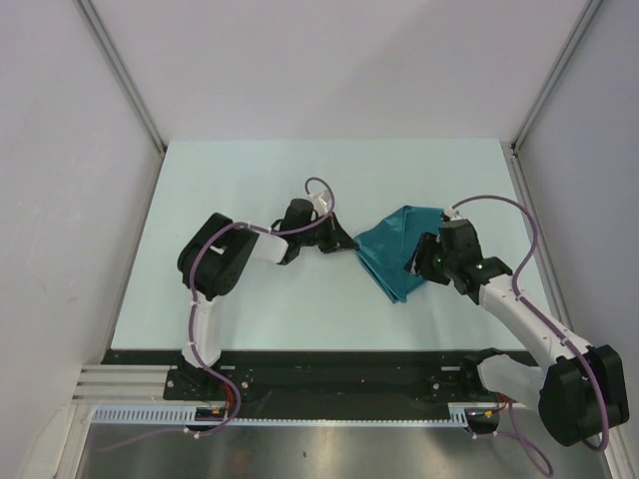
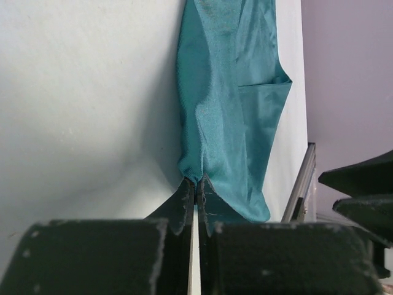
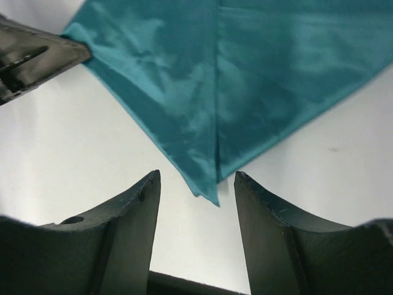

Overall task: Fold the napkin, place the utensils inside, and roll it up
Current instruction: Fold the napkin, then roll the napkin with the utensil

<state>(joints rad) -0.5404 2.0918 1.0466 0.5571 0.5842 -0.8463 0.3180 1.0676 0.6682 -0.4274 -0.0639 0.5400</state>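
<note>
Pale table point(image 1: 250, 190) carries the folded teal napkin point(image 1: 399, 254), right of centre. Left wrist view: left gripper point(image 2: 195, 187) clenched on a napkin corner, likely anchoring it. Right wrist view: right gripper point(image 3: 196, 177) spread apart, the napkin's tip between its jaws, ungrasped.

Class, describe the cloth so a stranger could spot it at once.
On the pale table, look right of centre. The napkin lies there, one corner pinched by the left hand. It is the only teal fabric in sight.
</note>
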